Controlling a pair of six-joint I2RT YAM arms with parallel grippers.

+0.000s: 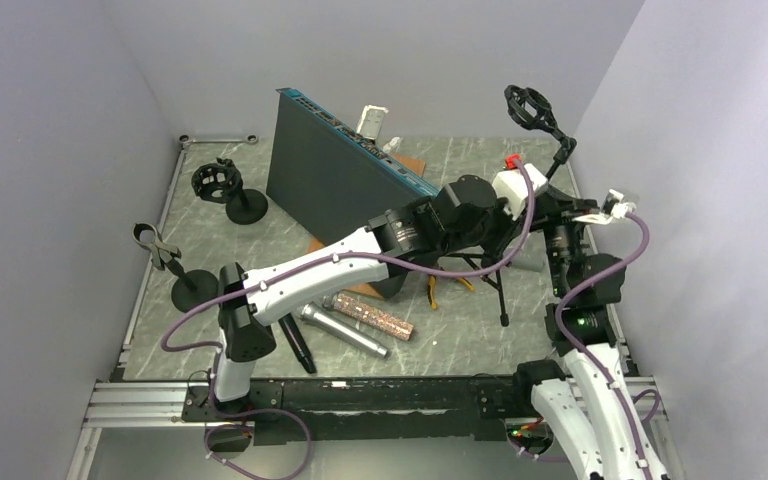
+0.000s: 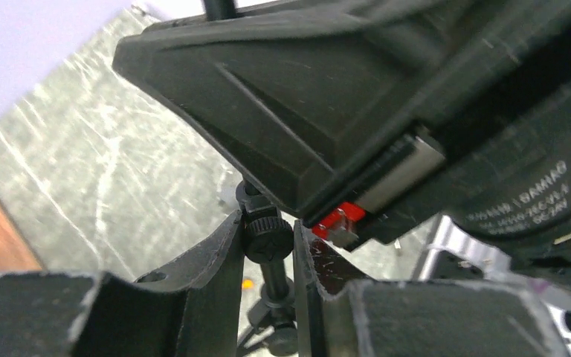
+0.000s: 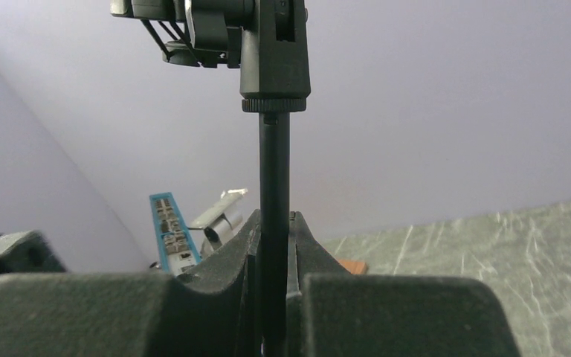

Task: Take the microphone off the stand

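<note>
Grey table (image 1: 460, 345): left arm (image 1: 330, 265) hides stand (image 1: 501, 295) centre

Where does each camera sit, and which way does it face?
Top external: above and behind the bases, facing down on the table; left arm and right arm show.
Left wrist: on that arm, facing along its jaws, shut on the stand knob.
Right wrist: facing up the stand pole, gripped in its jaws.
Shared: the blue-edged panel, in top and right wrist views.
</note>
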